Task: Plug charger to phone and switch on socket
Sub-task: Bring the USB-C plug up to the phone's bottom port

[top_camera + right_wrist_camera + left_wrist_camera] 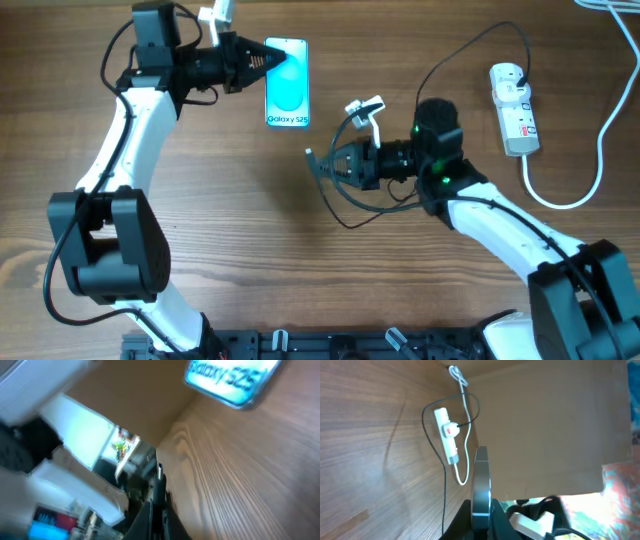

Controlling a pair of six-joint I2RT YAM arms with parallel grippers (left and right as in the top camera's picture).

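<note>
The phone (pixel 288 82), cyan screen up, is held up over the table's far middle. My left gripper (pixel 262 62) is shut on its left edge; in the left wrist view the phone (pixel 481 480) shows edge-on between the fingers. My right gripper (pixel 318 165) is shut on the charger's connector tip (pixel 159 477), below and right of the phone's bottom edge and apart from it. The phone's bottom end (pixel 230 380) shows ahead in the right wrist view. The black cable (pixel 440 65) loops to the socket (pixel 514 110) at the right, where its white plug sits.
The socket's white cord (pixel 598 150) curves along the right edge of the table. The socket (pixel 446 435) with red marks and the black cable (pixel 444 490) also show in the left wrist view. A cable loop (pixel 350 205) hangs under my right gripper.
</note>
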